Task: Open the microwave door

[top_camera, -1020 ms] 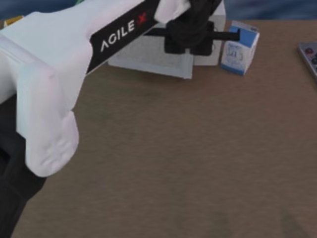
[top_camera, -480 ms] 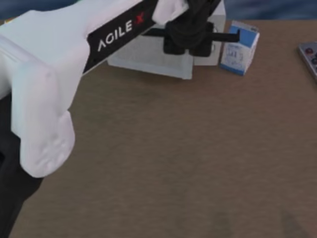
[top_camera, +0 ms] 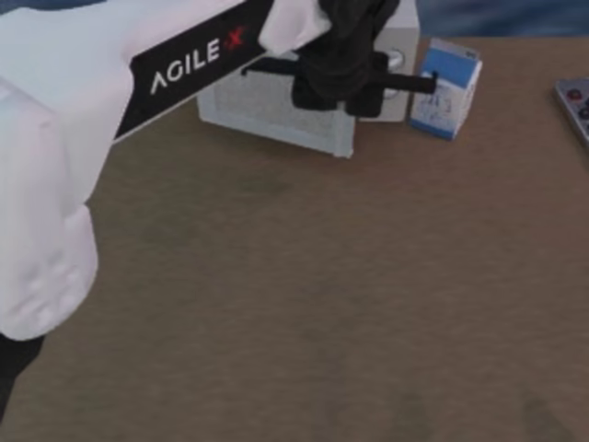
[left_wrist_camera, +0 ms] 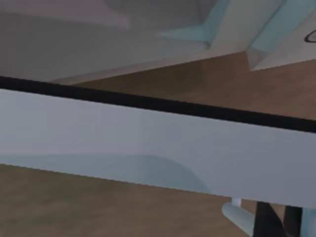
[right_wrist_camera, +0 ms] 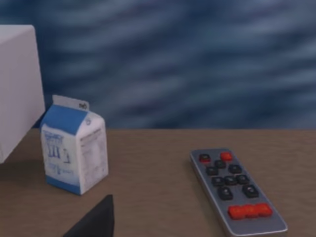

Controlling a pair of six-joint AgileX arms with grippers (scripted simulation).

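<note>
The white microwave [top_camera: 403, 28] stands at the table's back edge, a silver knob [top_camera: 396, 60] showing on its right panel. The microwave door [top_camera: 276, 106], with its grey mesh window, stands swung out at an angle, its free edge nearest the front. My left gripper [top_camera: 340, 92] is over that free edge, shut on the door's handle. In the left wrist view the door [left_wrist_camera: 148, 143] fills the frame as a white band, with the left gripper [left_wrist_camera: 276, 222] beside the pale handle [left_wrist_camera: 242, 217]. My right gripper shows only one dark fingertip [right_wrist_camera: 96, 222], at the bottom left of the right wrist view.
A blue-and-white milk carton [top_camera: 446, 87] stands just right of the microwave, also seen as the carton [right_wrist_camera: 74, 153] in the right wrist view. A grey remote [top_camera: 575, 106] with red buttons lies at the table's right edge. My left arm [top_camera: 83, 138] spans the back left.
My left arm has shifted to the left, and the door's free edge has swung a little farther out from the microwave. Carton and remote have not moved.
</note>
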